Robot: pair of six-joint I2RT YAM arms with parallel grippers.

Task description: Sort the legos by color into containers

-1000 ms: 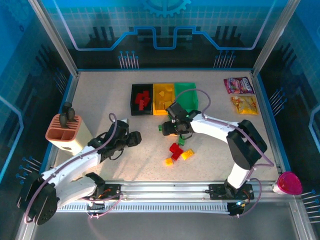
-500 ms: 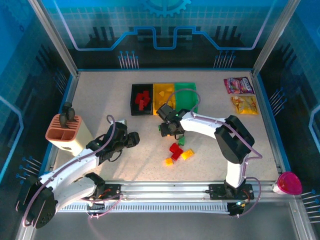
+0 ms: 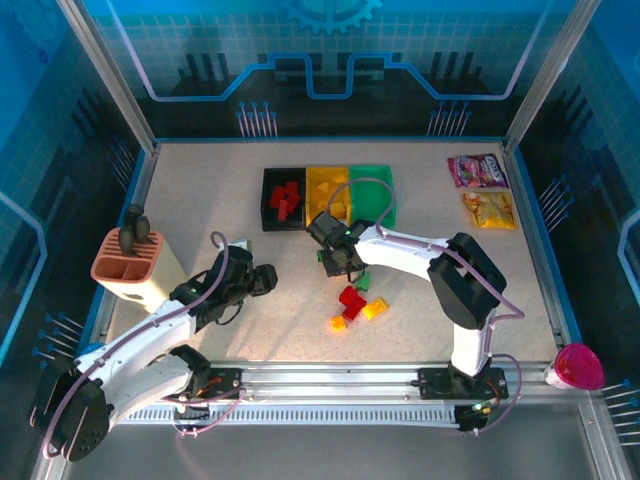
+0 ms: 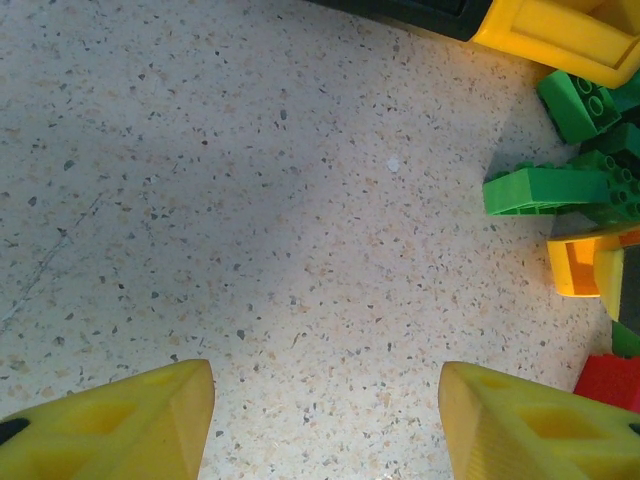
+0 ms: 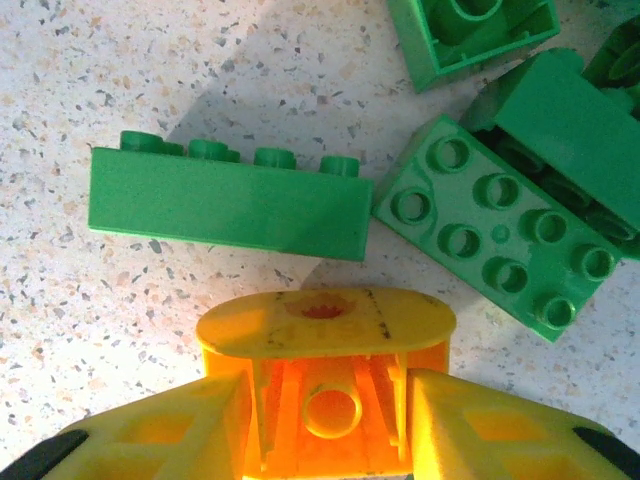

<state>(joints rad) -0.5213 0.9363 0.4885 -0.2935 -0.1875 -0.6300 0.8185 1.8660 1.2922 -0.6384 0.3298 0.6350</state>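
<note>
Clamping half-hidden yellow brick (image 5: 325, 322): right gripper (image 5: 326, 392)

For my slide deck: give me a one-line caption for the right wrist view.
Right gripper grips a yellow brick on the speckled table, green bricks lying just ahead.

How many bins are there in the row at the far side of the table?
3. The black bin is on the left, the yellow bin in the middle and the green bin on the right, joined side by side. None seems hidden.
</note>
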